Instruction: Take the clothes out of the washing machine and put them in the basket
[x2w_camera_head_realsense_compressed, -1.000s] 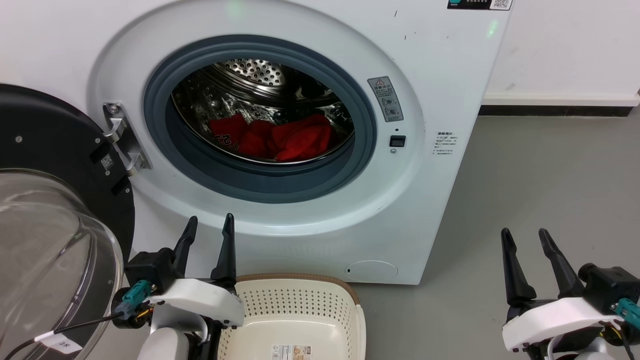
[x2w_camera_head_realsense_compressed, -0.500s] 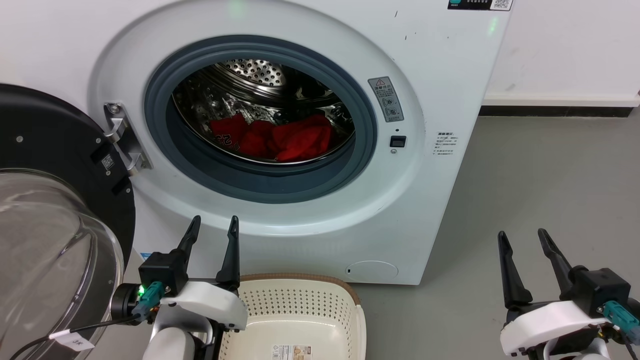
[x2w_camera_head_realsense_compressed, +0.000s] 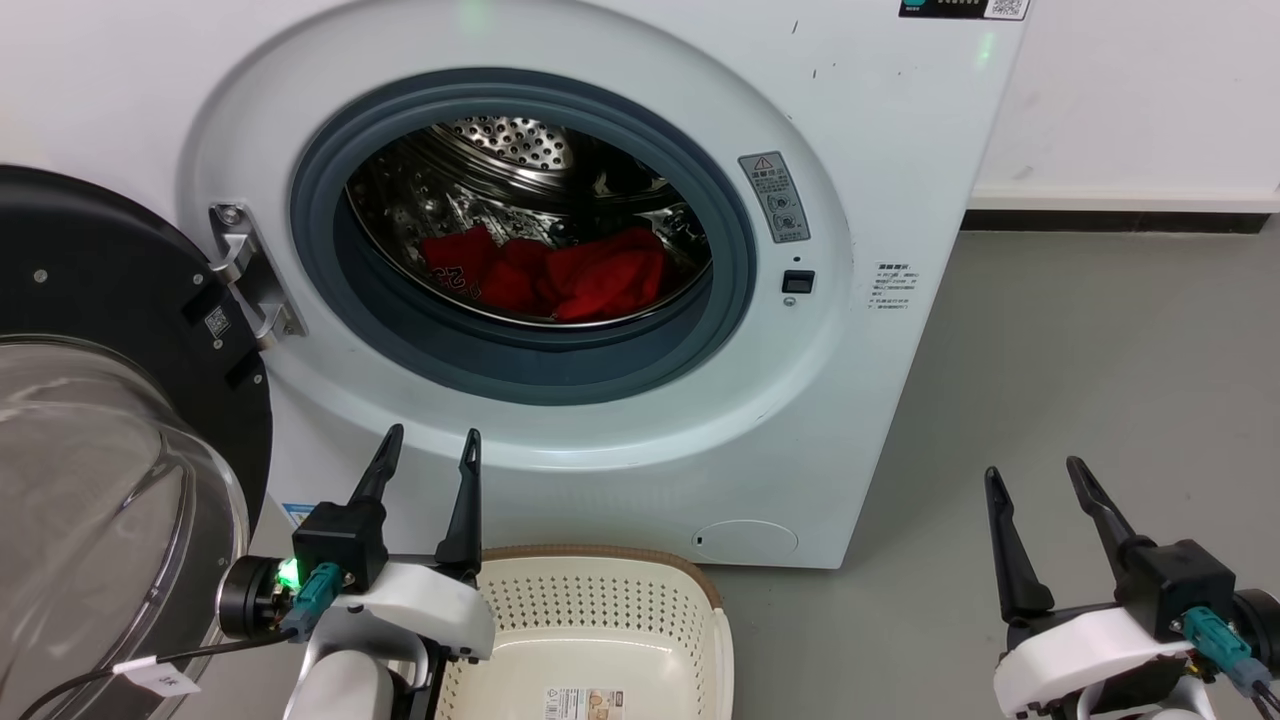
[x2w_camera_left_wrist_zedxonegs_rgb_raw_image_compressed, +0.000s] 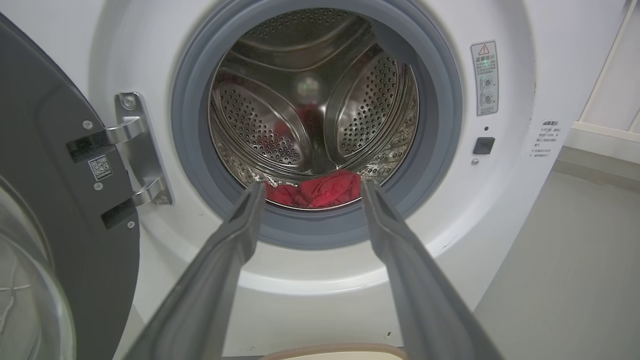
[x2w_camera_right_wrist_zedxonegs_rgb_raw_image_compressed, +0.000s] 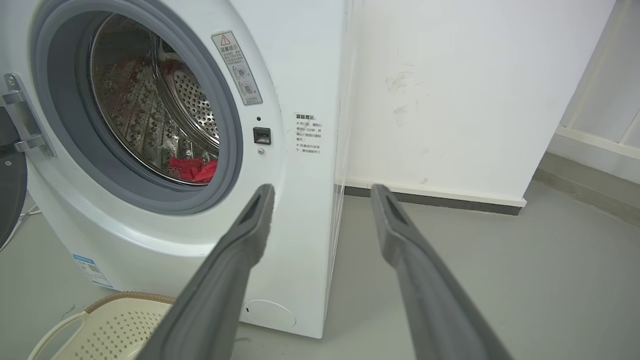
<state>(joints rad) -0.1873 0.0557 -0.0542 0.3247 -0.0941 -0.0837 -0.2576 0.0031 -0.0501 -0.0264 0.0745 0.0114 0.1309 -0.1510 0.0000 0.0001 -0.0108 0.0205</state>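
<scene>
The white washing machine (x2w_camera_head_realsense_compressed: 880, 120) stands with its black-framed glass door (x2w_camera_head_realsense_compressed: 90, 420) swung open to the left. Red clothes (x2w_camera_head_realsense_compressed: 560, 275) lie at the bottom of the steel drum; they also show in the wrist views (x2w_camera_left_wrist_zedxonegs_rgb_raw_image_compressed: 320, 190) (x2w_camera_right_wrist_zedxonegs_rgb_raw_image_compressed: 192, 169). A cream basket (x2w_camera_head_realsense_compressed: 600, 640) sits on the floor in front of the machine, its rim visible low in the wrist views (x2w_camera_right_wrist_zedxonegs_rgb_raw_image_compressed: 100, 325). My left gripper (x2w_camera_head_realsense_compressed: 430, 445) hovers open at the basket's left corner, below the porthole, fingers empty. My right gripper (x2w_camera_head_realsense_compressed: 1035, 475) is open and empty over the floor, right of the machine.
Grey floor (x2w_camera_head_realsense_compressed: 1100, 350) stretches to the right of the machine up to a white wall with a dark baseboard (x2w_camera_head_realsense_compressed: 1110, 220). The open door with its metal hinge (x2w_camera_head_realsense_compressed: 245, 270) takes up the space at the left.
My left gripper has shifted slightly right and rolled a little. My right gripper has drifted slightly left. Clothes, basket and door have not moved.
</scene>
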